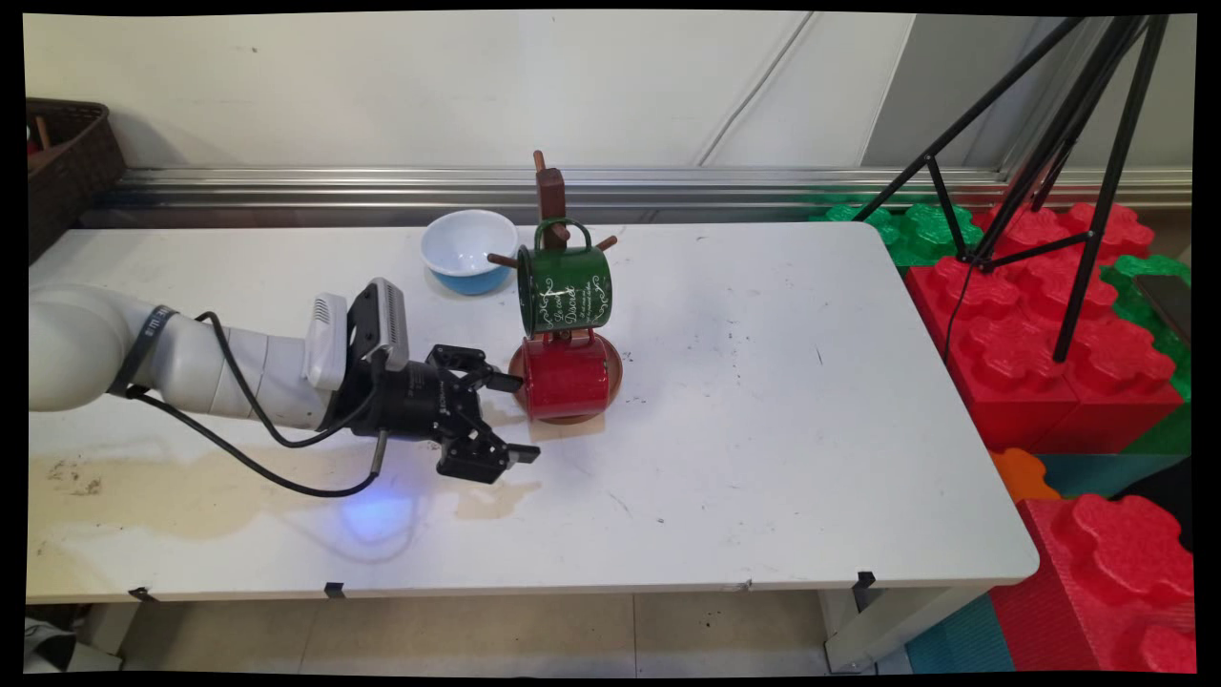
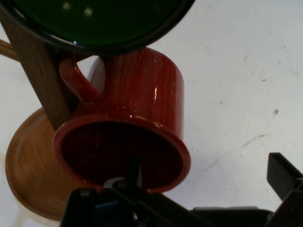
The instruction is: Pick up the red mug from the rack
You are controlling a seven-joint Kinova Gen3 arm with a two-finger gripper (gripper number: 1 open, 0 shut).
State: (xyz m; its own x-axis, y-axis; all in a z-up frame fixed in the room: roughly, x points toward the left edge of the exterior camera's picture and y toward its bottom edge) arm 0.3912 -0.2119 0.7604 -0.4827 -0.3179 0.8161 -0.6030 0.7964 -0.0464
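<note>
A wooden mug tree (image 1: 550,191) stands at the middle back of the white table (image 1: 782,429). A green mug (image 1: 565,289) with white lettering hangs on an upper peg. Below it a red mug (image 1: 565,377) hangs by its handle over the round base (image 1: 616,368), mouth turned toward my gripper. My gripper (image 1: 515,417) is open at the mug's mouth. In the hand view one finger (image 2: 132,172) reaches just inside the red mug (image 2: 142,94) and the other finger (image 2: 284,172) stays outside its wall. The gripper (image 2: 208,175) holds nothing. The green mug (image 2: 94,19) fills the top edge.
A white bowl with a blue outside (image 1: 469,250) sits left of the tree. A dark wicker basket (image 1: 67,162) is at the far left corner. A black tripod (image 1: 1049,172) and red and green foam blocks (image 1: 1049,324) stand beyond the table's right edge.
</note>
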